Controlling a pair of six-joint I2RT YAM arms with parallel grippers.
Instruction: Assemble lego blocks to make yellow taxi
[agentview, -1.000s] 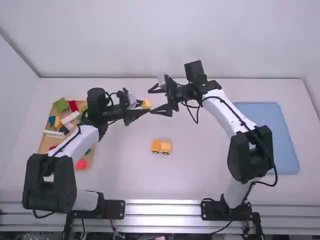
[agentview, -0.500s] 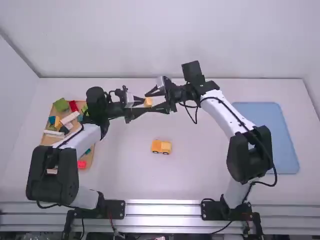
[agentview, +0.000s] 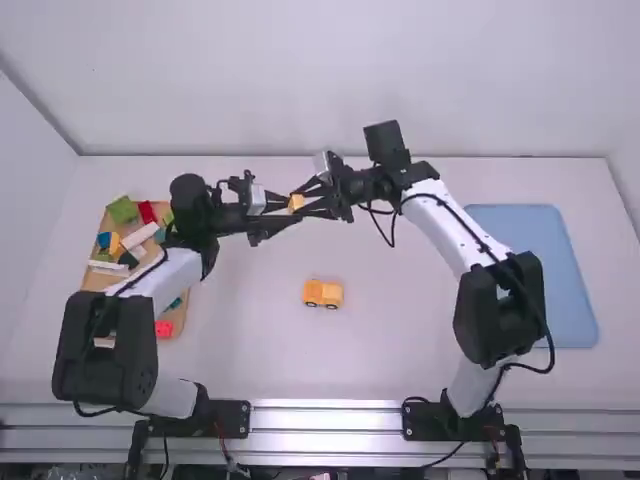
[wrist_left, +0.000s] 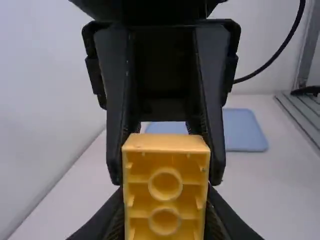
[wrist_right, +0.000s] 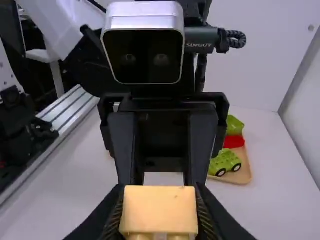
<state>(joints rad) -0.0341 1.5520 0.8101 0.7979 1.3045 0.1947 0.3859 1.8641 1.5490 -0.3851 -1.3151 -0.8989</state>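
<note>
Apparently mid-handover: black left gripper (wrist_left: 165, 210) and black right gripper (wrist_right: 161, 212) both pinch the yellow plastic brick (agentview: 297, 203), raised beyond the yellow wheeled base (agentview: 323, 293). Grip firmness hard to judge. Next: one releases, the other aligns brick over base.

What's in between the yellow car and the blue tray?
Between the car and the blue tray is white table, with the right arm over part of it, as the high view shows.

Open table (agentview: 390, 345) around yellow car (agentview: 323, 293)
</note>
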